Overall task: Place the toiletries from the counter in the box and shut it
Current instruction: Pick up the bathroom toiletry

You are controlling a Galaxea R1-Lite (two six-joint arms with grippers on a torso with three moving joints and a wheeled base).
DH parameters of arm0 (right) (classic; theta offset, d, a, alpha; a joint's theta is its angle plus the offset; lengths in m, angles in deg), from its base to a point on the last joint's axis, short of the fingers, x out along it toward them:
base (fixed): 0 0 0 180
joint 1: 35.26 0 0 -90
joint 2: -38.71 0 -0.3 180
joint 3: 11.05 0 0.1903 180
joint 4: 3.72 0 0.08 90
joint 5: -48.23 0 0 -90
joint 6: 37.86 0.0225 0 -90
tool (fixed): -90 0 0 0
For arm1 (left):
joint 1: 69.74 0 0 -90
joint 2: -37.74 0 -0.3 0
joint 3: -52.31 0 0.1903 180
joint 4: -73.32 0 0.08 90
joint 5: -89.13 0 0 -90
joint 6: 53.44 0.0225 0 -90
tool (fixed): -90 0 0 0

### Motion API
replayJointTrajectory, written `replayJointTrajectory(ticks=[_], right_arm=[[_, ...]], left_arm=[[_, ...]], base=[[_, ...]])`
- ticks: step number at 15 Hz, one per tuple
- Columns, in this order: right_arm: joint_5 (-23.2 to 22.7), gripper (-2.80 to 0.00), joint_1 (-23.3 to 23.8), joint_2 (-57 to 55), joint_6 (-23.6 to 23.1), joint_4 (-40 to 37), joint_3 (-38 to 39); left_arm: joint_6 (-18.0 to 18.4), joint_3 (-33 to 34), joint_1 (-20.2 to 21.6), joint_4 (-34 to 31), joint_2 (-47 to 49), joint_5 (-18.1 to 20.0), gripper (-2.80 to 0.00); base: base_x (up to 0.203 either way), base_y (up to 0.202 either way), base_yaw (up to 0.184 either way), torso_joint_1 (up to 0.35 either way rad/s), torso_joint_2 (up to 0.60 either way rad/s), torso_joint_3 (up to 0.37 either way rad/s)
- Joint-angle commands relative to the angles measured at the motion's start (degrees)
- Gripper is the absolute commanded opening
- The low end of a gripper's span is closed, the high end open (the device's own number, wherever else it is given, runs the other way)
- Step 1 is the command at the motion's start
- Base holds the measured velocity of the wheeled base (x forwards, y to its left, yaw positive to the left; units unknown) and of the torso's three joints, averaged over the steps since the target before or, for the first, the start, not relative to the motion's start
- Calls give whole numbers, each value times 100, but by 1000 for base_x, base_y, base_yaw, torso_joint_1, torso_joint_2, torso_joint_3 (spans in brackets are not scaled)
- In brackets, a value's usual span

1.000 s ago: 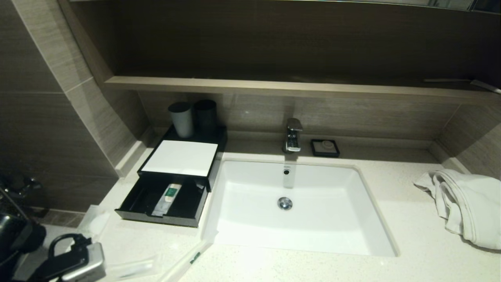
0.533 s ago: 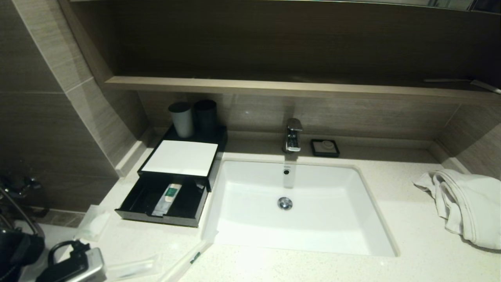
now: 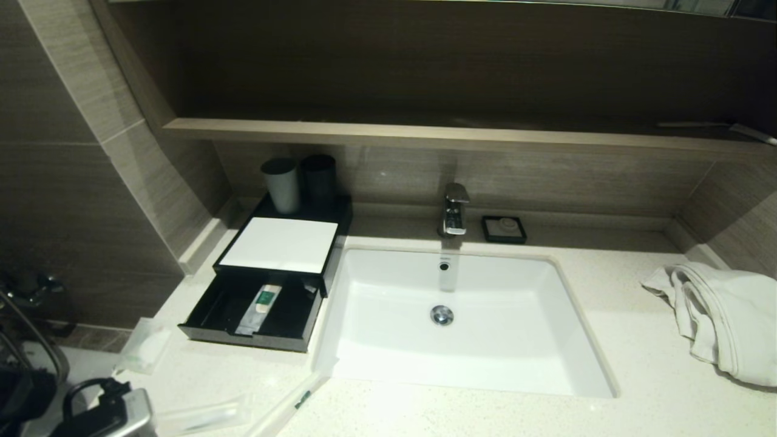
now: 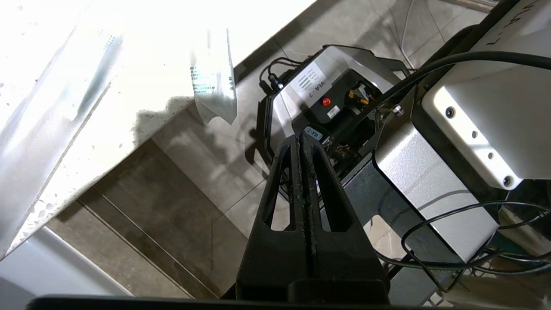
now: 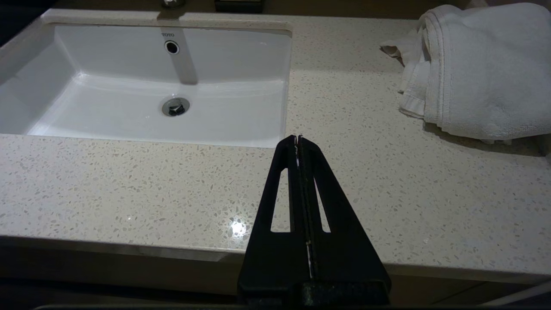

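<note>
Translucent green-marked sachets [image 3: 285, 408] on speckled counter [image 3: 637, 364]; left claw [image 4: 302, 140] and right claw [image 5: 298, 138] both pressed closed, empty.

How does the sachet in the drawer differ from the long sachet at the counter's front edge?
The drawer sachet lies inside the open black drawer, already stowed; the long sachet lies out on the counter by the basin's front left corner. The drawer sachet shows a white tube with a broad green patch; the long sachet shows only a small green mark. The drawer sachet looks shorter. Both are clear plastic wrappers, lying flat and untouched.
</note>
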Motion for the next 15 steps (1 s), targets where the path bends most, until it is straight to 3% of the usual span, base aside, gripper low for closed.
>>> replayJointTrajectory(ticks=[1, 3, 8, 9, 15], right_arm=[[-3, -280, 0, 0, -2, 1, 0], [-3, -280, 0, 0, -2, 1, 0], [-3, -280, 0, 0, -2, 1, 0], [-3, -280, 0, 0, -2, 1, 0], [-3, -280, 0, 0, -2, 1, 0]], left_arm=[[-62, 41, 1, -11, -159, -8, -280], [-196, 150, 1, 8, -311, -33, -280], [-982, 387, 91, 411, -306, -284, -280], [-1124, 381, 212, 452, -231, -398, -280], [-1135, 335, 1335, 786, 583, -813, -280]], base=[[0, 0, 0, 0, 0, 0], [0, 0, 0, 0, 0, 0], [0, 0, 0, 0, 0, 0], [0, 0, 0, 0, 0, 0], [0, 0, 0, 0, 0, 0]])
